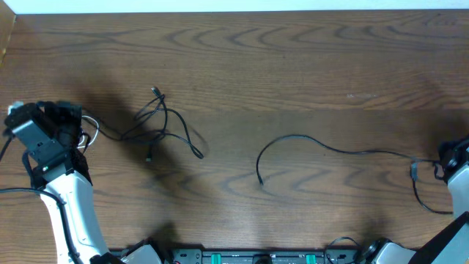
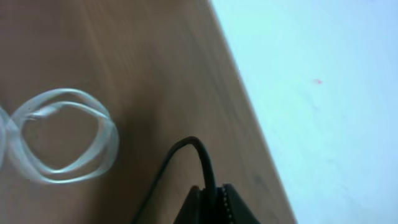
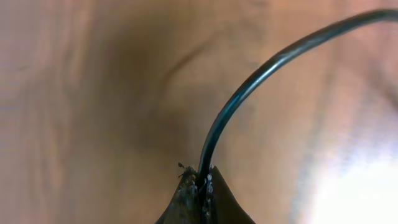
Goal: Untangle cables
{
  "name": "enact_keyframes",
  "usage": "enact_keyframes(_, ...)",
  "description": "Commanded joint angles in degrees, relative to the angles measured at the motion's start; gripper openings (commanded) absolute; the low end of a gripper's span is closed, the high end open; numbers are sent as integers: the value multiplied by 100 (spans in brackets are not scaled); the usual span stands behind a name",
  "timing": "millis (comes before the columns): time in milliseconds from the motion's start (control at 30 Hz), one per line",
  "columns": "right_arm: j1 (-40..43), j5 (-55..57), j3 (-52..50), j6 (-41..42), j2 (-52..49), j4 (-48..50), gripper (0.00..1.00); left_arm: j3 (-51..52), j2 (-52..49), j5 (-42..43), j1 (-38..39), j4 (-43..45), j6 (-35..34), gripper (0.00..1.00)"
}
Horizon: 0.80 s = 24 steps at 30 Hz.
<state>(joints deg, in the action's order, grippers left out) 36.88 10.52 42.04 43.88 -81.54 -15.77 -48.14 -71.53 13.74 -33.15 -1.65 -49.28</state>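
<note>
On a wood-grain counter (image 1: 293, 66), our left gripper (image 2: 211, 208), jaws clenched, holds the tangled black cable (image 1: 157, 125) beside a white cable (image 2: 62, 137); our right gripper (image 3: 200, 193) pinches the loose black cable (image 1: 322, 144) trailing mid-counter. We should pull apart slowly, gently.

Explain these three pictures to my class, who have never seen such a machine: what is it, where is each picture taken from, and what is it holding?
This is a robot with a left arm and a right arm at a wooden table. One picture looks down from above; the other two come from a camera on each wrist. The left tool is shut on a tangled black cable, with a white cable looped beside it. The right tool is shut on a second black cable, which curves out across the table.
</note>
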Motion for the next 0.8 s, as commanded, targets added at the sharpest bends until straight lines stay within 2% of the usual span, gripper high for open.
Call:
enact_keyframes(0, -168, -1049, 72, -614, -22, 350, 1, -55, 4, 2247, 245, 813, 372, 8)
enact_keyframes(100, -485, -1390, 72, -953, -22, 522, 1, -55, 4, 3604, 734, 1810, 509, 8)
enact_keyframes(200, -839, -1399, 72, -1108, -22, 553, 1, -55, 4, 4063, 1390, 2450, 977, 8)
enact_keyframes(267, -1084, -1399, 72, -1233, -22, 505, 1, -55, 4, 3703, 1797, 2481, 1574, 8)
enact_keyframes(433, -1609, -1394, 70, -1290, -22, 55, 1, -55, -9, 1523, 2573, 1797, 2970, 8)
enact_keyframes(533, -1891, -1392, 68, -1338, -22, -131, 1, -55, -87, 726, 3008, 1300, 3705, 7)
enact_keyframes(633, -2135, -1394, 66, -1331, -22, -240, 1, -52, -308, 236, 3390, 660, 3853, 8)
enact_keyframes(767, -2376, -1392, 63, -1333, -22, -404, 1, -50, -741, 216, 3781, 35, 3842, 8)
